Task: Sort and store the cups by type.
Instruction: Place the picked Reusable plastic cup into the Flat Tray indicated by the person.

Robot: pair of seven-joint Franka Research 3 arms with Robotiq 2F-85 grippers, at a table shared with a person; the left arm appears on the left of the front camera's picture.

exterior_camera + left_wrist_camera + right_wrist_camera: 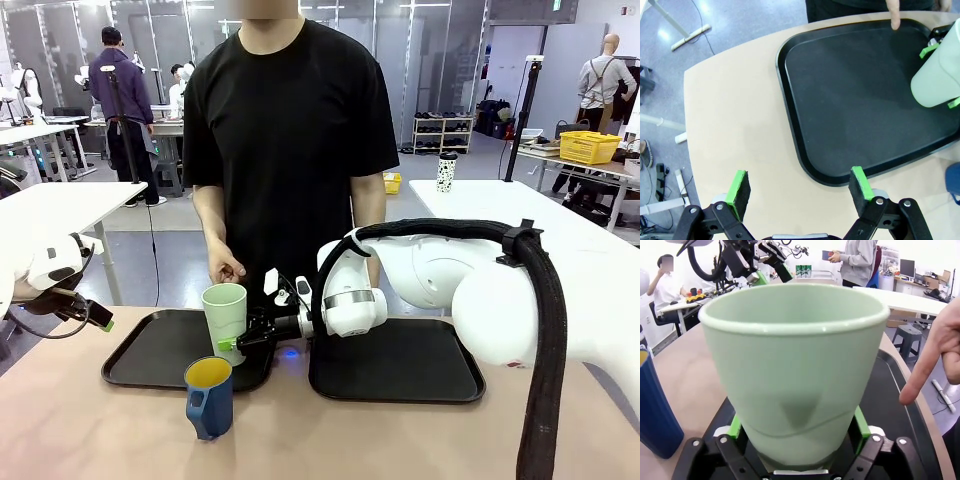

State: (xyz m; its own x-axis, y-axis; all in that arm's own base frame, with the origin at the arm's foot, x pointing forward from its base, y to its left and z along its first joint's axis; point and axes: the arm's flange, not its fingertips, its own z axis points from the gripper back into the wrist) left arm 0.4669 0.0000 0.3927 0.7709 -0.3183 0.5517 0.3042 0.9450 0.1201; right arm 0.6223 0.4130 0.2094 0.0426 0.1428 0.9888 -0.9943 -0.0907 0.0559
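Over the left matte black tray (150, 352), a tall, smooth, pale mint-green handleless tumbler (224, 305) is held upright, pinched low by the right pincer (232, 343). Just before that tray, on the beige worktop (100, 430), stands a dark blue handled mug (209, 400) with a yellow interior. Left pincer (799, 186) is spread above the worktop.

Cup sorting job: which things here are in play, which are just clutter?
Job: mint-green tumbler in the right gripper, blue mug, left tray and right tray (likely storage spots).
Clutter: white speckled cup and yellow basket on far tables.
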